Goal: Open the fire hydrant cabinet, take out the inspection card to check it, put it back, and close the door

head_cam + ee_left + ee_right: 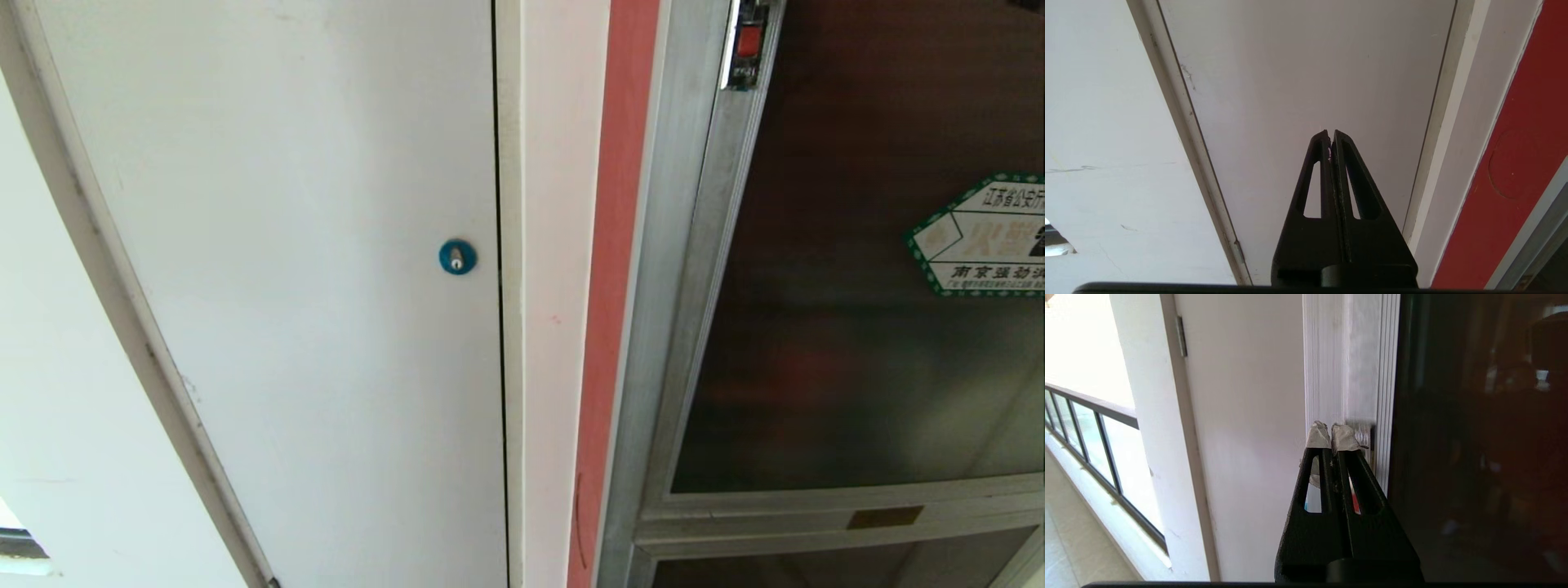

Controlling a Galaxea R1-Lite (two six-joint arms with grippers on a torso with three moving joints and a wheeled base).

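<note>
Head view, left to right: white panel door (286, 286) with blue round lock (457, 256) near its right edge; white jamb; red strip of wall (616, 245); then the fire hydrant cabinet (665, 327), silver frame. Its door (857, 327), dark tinted glass, sits flush in the frame: closed. Red latch (748, 41) at the door's upper left corner; green-bordered hexagonal sticker (984, 235) at the right edge of view. Neither arm appears here. Inspection card not visible, presumably behind the glass.

Left wrist view: left hand (1331, 132) clenched, empty, pointing at the white panel door, apart from it.

Right wrist view: right hand (1332, 430) clenched, empty, taped fingertips (1318, 437) at the ribbed silver frame beside the dark glass; contact uncertain. Balcony railing (1094, 428) off to one side.
</note>
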